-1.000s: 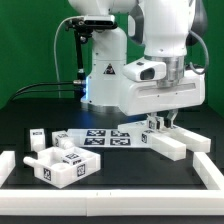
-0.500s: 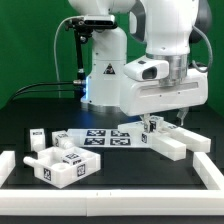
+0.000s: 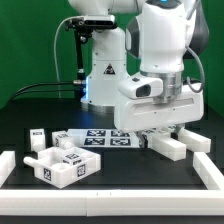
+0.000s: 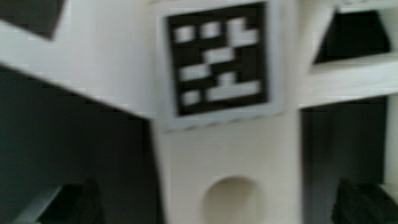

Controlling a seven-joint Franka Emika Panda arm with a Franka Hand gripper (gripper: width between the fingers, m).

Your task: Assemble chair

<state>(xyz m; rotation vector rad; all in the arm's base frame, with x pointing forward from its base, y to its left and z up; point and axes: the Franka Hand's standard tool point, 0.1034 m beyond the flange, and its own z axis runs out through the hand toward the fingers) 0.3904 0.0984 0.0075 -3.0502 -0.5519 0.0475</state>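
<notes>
Two chair groups lie on the surface (image 3: 120,180): a tagged bar (image 3: 178,145) at the exterior view's right and a joined block cluster (image 3: 62,165) near its left. The fingers (image 3: 151,130) stand wide astride the bar, unclamped, judged so that closing would centre it.

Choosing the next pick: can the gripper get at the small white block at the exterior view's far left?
Probably yes. The small white block stands alone on the black table, uncovered and apart from the larger white assembly nearer the camera. The gripper sits open over a white bar on the opposite side.
</notes>
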